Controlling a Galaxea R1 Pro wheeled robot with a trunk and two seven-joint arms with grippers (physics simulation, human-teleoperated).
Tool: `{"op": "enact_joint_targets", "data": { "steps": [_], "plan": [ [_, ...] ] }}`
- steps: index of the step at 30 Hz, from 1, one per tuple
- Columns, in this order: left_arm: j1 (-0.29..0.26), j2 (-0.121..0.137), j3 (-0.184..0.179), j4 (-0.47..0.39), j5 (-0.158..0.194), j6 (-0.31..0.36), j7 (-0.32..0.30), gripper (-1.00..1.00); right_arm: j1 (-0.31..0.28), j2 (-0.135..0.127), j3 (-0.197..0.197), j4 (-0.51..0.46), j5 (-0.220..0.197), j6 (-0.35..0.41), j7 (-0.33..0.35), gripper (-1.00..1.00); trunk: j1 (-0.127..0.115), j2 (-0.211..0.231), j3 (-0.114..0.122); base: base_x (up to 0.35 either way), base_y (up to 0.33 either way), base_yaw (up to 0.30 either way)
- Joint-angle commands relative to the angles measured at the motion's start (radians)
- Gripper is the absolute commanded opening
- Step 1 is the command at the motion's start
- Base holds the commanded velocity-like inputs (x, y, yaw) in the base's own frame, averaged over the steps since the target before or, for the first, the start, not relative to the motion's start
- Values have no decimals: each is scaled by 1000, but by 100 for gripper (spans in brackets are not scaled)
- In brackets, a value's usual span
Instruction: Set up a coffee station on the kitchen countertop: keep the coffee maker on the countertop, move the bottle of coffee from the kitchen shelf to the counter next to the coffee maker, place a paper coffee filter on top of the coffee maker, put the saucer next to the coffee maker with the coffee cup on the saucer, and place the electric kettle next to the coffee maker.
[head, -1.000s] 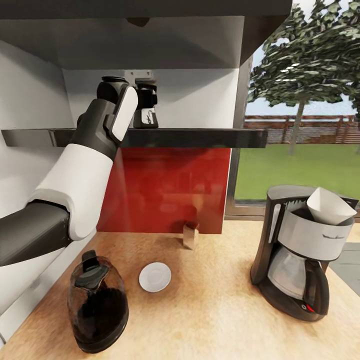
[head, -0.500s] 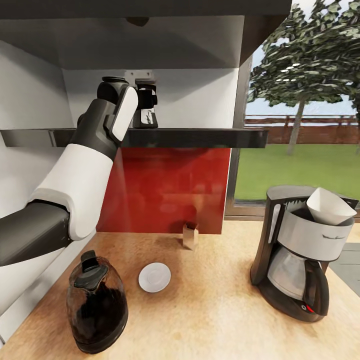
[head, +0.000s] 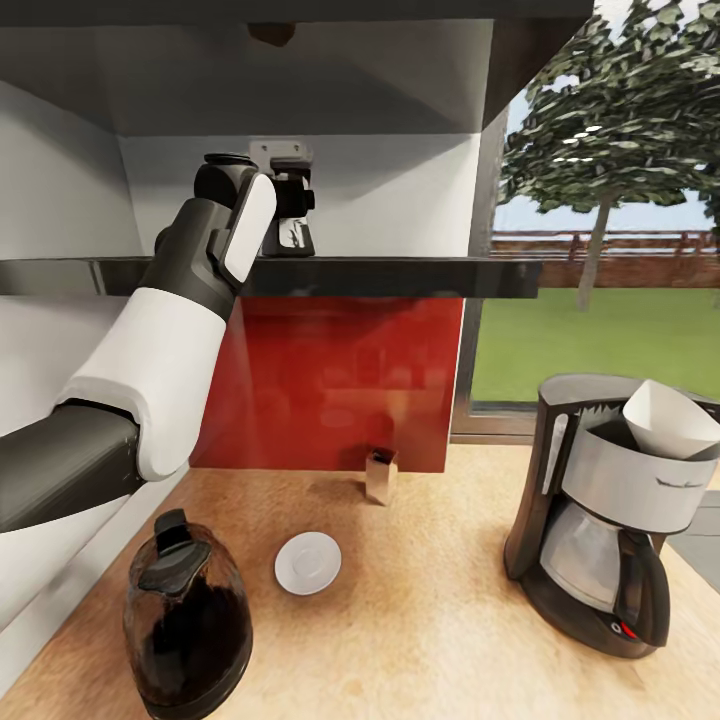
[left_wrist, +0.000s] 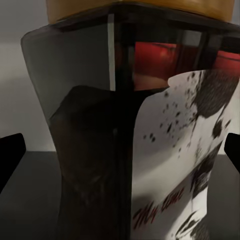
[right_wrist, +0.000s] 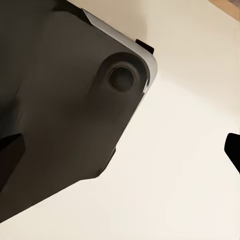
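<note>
Left arm (head: 165, 340) is raised to the shelf (head: 400, 276), its gripper (left_wrist: 120, 150) at the bottle (left_wrist: 135, 145) of coffee standing there. In the left wrist view the jaws are spread wide, one dark fingertip (left_wrist: 11, 152) at each edge of the picture, and the bottle sits square between them and very close, not touched by either tip as far as I can see. Bottle is dark glass with a tan cap and a white printed label; it stands upright on the shelf, against the white back wall. From the head view the bottle (head: 291, 215) is just past the left wrist, partly hidden by it. Right gripper (right_wrist: 125, 150): jaws apart as well, tips at opposite edges of its wrist view, nothing between them but a pale surface and a dark rounded body I can't identify. Down on the counter (head: 430, 620), well below the left jaws: kettle (head: 187, 620) nearest, saucer (head: 308, 562) beside it, coffee maker (head: 610, 515) off to the right with the paper filter (head: 668, 420) sitting in its top. A small brown box (head: 381, 474) stands by the red backsplash.
</note>
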Motion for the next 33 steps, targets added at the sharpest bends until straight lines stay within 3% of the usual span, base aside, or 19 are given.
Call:
{"op": "enact_joint_targets", "data": {
  "steps": [1,24,25,33],
  "plan": [
    [-1,0,-1,0,9,2,8,100,-2,0,8,4,-4,-6,2,100,0,-1,-2,11,0,0],
    [-1,0,-1,0,9,3,7,100,-2,0,8,3,-4,-6,2,100,0,-1,-2,48,0,0],
    [-1,0,-1,0,9,3,7,-100,-2,0,8,4,-4,-6,2,100,0,-1,-2,1,0,0],
    [-1,0,-1,0,9,3,7,-100,-2,0,8,4,-4,-6,2,100,0,-1,-2,0,0,0]
  ]
}}
